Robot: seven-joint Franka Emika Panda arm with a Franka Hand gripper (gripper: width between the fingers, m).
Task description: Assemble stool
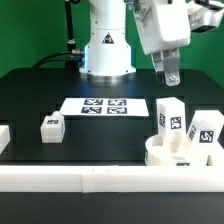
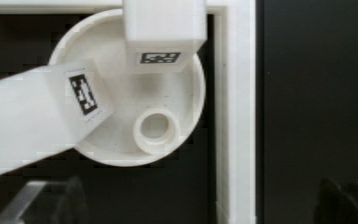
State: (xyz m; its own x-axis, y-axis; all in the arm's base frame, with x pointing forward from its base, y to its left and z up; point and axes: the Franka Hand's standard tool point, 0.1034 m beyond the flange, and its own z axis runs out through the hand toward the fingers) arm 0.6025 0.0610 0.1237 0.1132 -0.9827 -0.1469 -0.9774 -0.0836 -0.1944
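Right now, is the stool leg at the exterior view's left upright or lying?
Lying down: the leg sits low on the table, unlike two legs standing tall on the seat disc.

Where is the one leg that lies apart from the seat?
The loose leg lies at the exterior view's left, near the left end of the marker board, far from the seat disc.

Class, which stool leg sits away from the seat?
The lone leg at the exterior view's left; the other two legs are at the seat.
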